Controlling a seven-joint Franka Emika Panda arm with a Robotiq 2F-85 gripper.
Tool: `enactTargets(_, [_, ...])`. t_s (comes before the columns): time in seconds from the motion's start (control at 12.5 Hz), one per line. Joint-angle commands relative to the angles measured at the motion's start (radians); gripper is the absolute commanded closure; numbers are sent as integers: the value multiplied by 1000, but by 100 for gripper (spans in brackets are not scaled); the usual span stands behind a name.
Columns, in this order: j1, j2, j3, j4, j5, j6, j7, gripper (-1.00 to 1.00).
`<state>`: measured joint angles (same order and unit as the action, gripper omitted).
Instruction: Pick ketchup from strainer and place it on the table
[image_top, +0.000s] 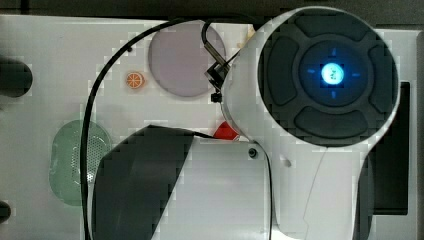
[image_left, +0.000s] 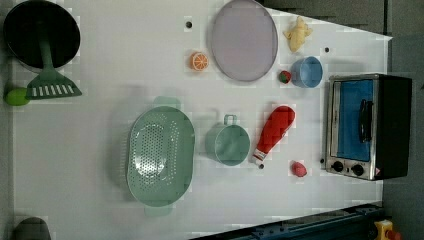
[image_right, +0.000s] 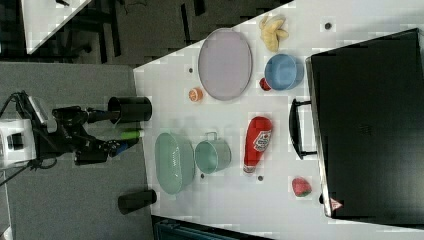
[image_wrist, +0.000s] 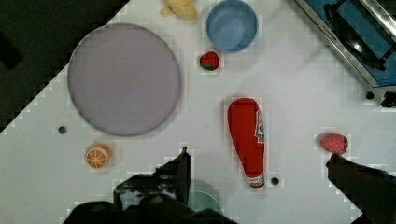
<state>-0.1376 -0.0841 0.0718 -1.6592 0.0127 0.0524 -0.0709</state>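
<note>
Above the white table (image_wrist: 289, 84) in the wrist view, the claw (image_wrist: 259, 163) hangs empty with its two fingers (image_wrist: 180, 170) spread wide apart; the ketchup (image_wrist: 247, 137) lies flat on the tabletop between them, touching neither. A strawberry (image_wrist: 334, 142) sits by the other fingertip. In the left view, the ketchup (image_left: 274, 132) lies outside the empty strainer (image_left: 160, 155), a green cup (image_left: 228, 143) between them, a toaster oven (image_left: 367, 125) near the table's edge, open tabletop beyond the strainer.
</note>
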Motion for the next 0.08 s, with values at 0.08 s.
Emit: enactTargets(0.08, [-1,51,8,-25,-7,-31,55,-100])
